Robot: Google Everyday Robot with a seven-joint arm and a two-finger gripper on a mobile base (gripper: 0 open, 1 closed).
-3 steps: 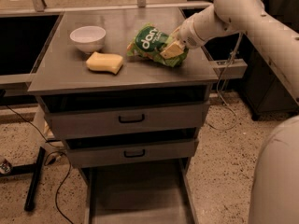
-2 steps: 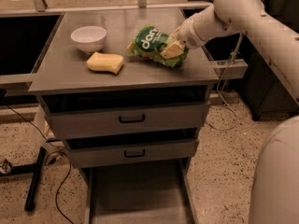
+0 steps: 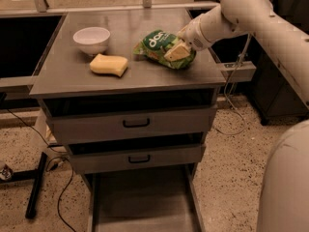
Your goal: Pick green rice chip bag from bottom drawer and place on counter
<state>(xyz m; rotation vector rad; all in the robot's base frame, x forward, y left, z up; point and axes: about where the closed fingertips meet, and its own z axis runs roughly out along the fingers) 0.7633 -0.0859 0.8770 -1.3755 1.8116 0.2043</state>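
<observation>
The bench (image 3: 145,79) has open surface along its front edge and across its rear. Below its two shut drawers (image 3: 135,123), the bottom drawer (image 3: 140,204) stands pulled out, its flat floor exposed between low side walls. The arm (image 3: 270,18) reaches in from the right, crossing above the bench's right edge. The bag (image 3: 155,42) lies on the bench right of centre, set back from the front edge, with the sponge (image 3: 109,65) near its left and the bowl (image 3: 91,38) behind the sponge. The end effector (image 3: 177,52) rests on the bag's right end, and how far it is open cannot be told.
</observation>
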